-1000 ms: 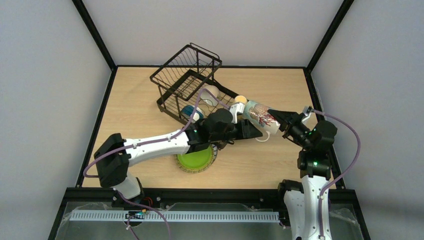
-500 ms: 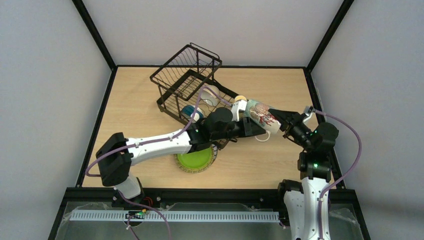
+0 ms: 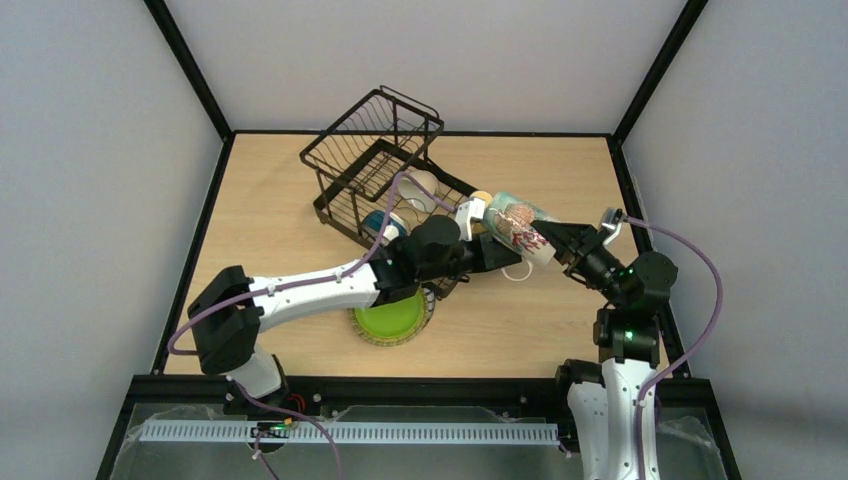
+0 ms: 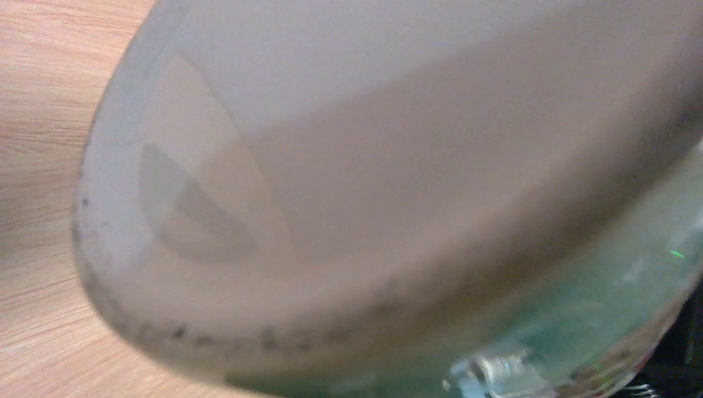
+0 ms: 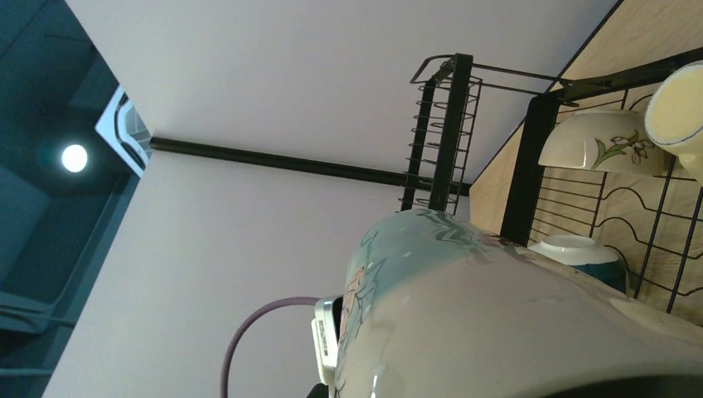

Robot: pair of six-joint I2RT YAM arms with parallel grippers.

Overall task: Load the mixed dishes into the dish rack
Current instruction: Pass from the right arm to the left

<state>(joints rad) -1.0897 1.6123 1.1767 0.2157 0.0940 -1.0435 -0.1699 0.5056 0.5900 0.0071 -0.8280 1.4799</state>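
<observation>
The white bowl point(image 3: 421, 186), blue-outside bowl point(image 3: 380, 224) and yellow mug point(image 3: 482, 199) sit in the dish rack point(image 3: 372, 130). The right gripper point(image 3: 556, 240) grasps the cream mug point(image 3: 515, 230) just right of it. Whether the left gripper point(image 3: 498, 256) is clenched cannot be told. The green plate point(image 3: 388, 318) lies on the near surface point(image 3: 270, 200), not yet loaded.

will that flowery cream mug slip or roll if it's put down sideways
Probably slippery: the cream mug looks glazed, and the right gripper pinches only one end. Its round body could roll, though the handle may stop it. Likely rigid, breakable ceramic.
</observation>
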